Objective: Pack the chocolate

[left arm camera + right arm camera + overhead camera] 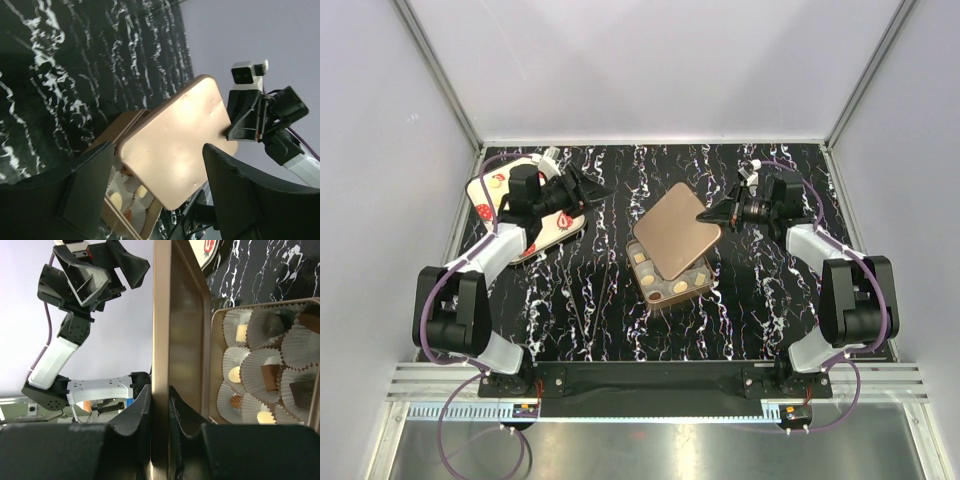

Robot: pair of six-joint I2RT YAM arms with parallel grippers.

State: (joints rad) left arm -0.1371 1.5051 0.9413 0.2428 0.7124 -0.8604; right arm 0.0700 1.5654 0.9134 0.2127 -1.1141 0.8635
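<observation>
The right hand (160, 407) was clamped on one edge of the lid (675, 228), which tilted over the box (703, 280) at the middle of the table (570, 310). The chocolate (270, 376) lay inside in paper cups (252, 371). The left hand (598, 190) stood apart, empty. Risk: the one-edge grip could let the lid pivot and seat crooked.

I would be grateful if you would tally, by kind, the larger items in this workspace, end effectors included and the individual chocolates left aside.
End effectors: 2 (left end effector, right end effector)
Gold tin: 1
Tin lid: 1
Strawberry-print tray: 1
Total: 5
</observation>
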